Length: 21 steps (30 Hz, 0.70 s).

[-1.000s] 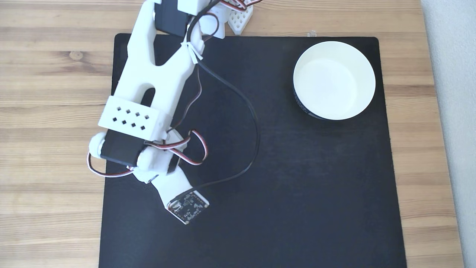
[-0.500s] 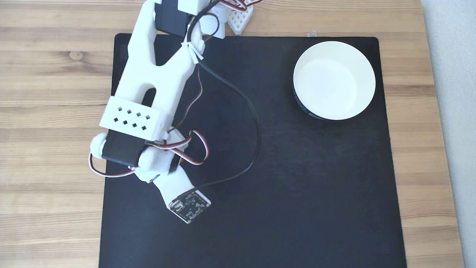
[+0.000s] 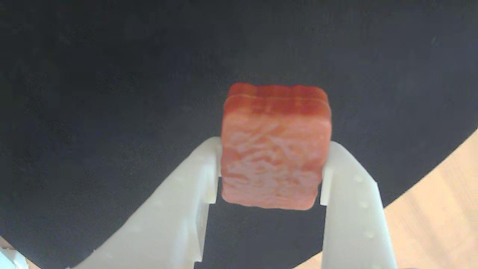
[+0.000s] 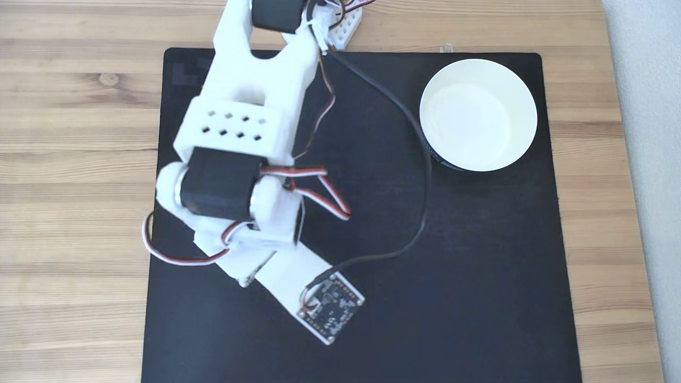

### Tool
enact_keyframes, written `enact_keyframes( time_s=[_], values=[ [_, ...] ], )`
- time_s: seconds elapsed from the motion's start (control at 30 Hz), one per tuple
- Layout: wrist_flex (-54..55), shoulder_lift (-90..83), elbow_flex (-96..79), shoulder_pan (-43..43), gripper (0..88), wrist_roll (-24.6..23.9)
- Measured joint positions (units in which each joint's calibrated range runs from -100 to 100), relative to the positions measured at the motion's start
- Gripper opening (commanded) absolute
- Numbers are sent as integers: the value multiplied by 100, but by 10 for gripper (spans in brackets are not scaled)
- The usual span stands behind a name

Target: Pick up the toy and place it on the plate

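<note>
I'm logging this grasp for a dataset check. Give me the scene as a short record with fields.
gripper: shut on the toy, one finger on each side
toy: reddish-brown textured square, held above the mat
plate: white dish, nothing in it, at the mat's far right corner in the fixed view
mat: black, on a wooden table

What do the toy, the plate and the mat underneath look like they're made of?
Toy: likely soft matte foam or rubber, with a rough embossed face. Plate: smooth white interior, possibly ceramic or paper; unclear. Mat: black, finely textured and non-reflective, probably fabric-topped.
</note>
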<state>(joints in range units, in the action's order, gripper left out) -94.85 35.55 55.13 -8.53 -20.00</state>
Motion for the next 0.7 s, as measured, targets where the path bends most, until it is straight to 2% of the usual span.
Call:
enact_keyframes(
  time_s=[0.3,0.47,0.6,0.7],
  values=[
    [-34,-766,-38,375,23,5],
    [93,-1649,-812,816,23,-108],
    [464,-2914,-2504,1298,23,-144],
    [1266,-4088,-4176,1739,23,-350]
  ],
)
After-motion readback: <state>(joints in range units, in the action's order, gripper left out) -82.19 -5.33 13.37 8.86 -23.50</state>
